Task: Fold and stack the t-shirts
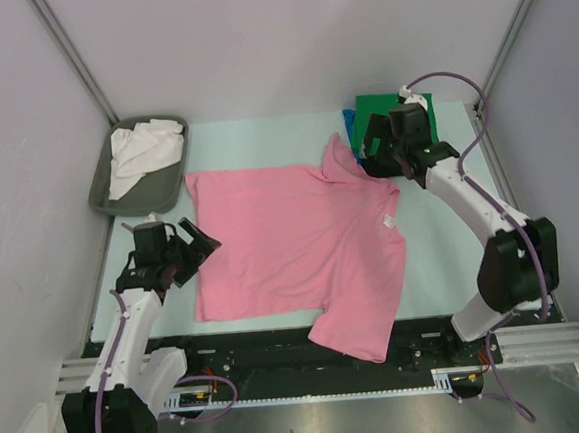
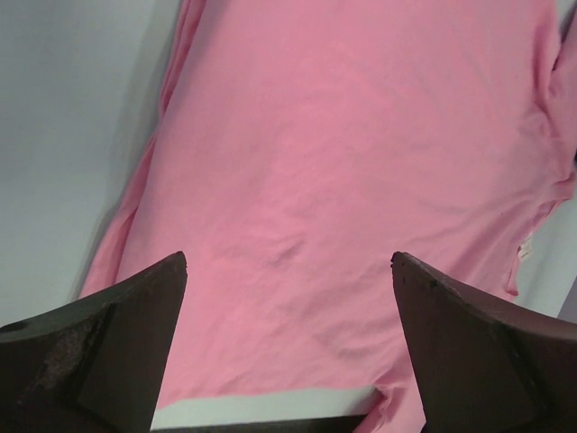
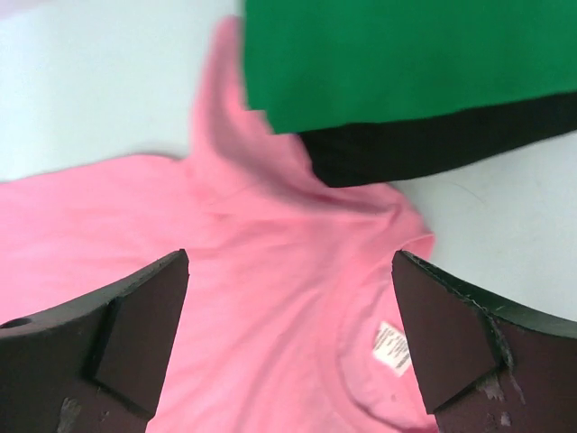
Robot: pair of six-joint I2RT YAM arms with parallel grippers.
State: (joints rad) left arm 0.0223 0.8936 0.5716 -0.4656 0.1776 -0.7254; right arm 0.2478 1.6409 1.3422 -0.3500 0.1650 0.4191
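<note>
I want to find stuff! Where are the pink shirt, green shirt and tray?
pink shirt [image 1: 282,247], top view, its middle.
green shirt [image 3: 406,54], right wrist view, its top face.
tray [image 1: 152,195], top view, bare floor.

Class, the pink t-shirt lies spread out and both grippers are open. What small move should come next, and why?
Probably lower the right gripper onto the far sleeve and pinch it. The sleeve lies bunched against the folded green t-shirt, the pink t-shirt is otherwise flat, and that gripper hangs open over it.
</note>
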